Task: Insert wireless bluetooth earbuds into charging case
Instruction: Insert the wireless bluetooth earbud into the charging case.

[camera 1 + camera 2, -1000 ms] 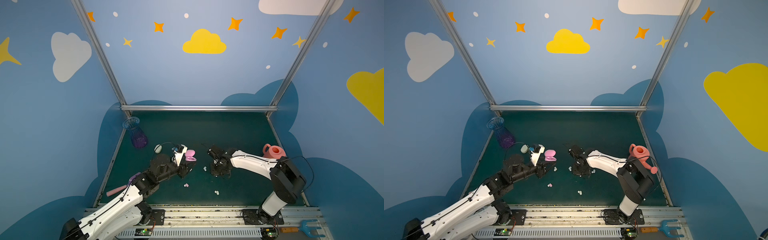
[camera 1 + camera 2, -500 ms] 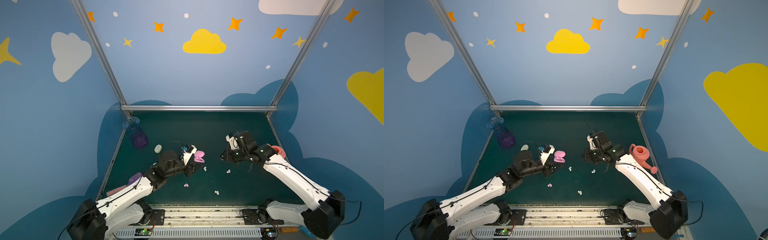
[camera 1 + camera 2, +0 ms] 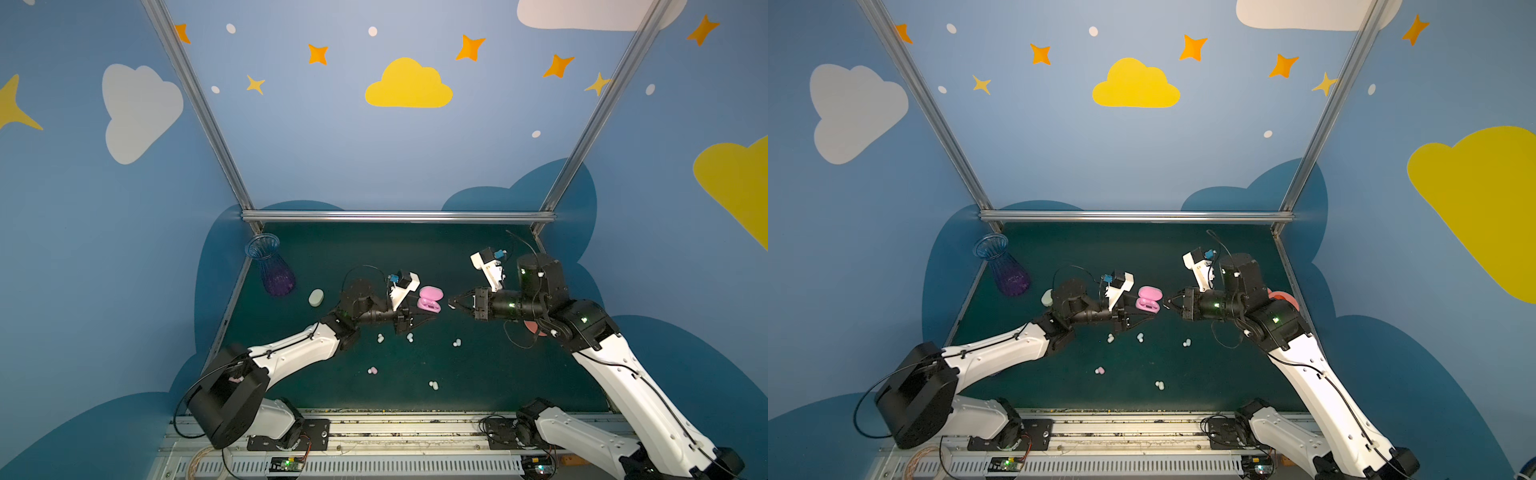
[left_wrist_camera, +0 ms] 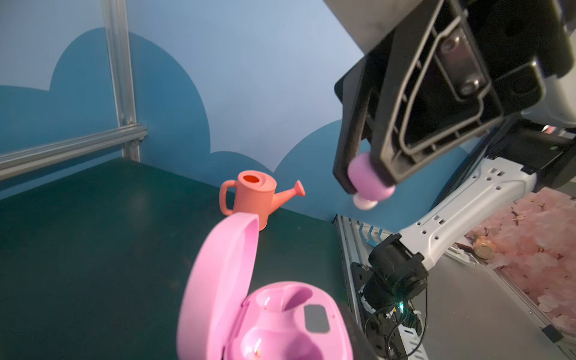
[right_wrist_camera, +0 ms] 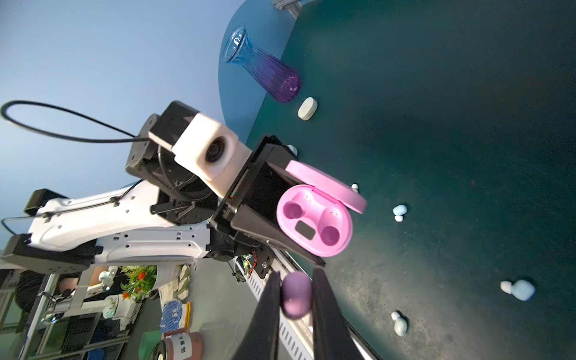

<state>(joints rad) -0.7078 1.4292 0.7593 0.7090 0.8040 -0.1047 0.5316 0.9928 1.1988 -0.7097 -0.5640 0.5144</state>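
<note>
My left gripper (image 3: 428, 311) is shut on an open pink charging case (image 3: 430, 300), held above the green mat. Its lid (image 4: 224, 280) stands up, and both wells show empty in the right wrist view of the case (image 5: 314, 218). My right gripper (image 3: 451, 304) points level at the case from a short gap away. It is shut on a pinkish-purple earbud (image 5: 296, 299), which also shows in the left wrist view as an earbud (image 4: 369, 184) between the black fingers (image 4: 386, 146). Several loose earbuds (image 3: 410, 337) lie on the mat below.
A blue-purple glass vase (image 3: 272, 270) stands at the back left, with a closed pale green case (image 3: 316, 297) near it. A coral watering can (image 4: 252, 196) sits at the right edge behind my right arm. The metal rail (image 3: 374, 432) runs along the front.
My right arm rose from the mat, swung out to the right, then came level toward the case with the earbud. My left arm carried the case a little rightward.
</note>
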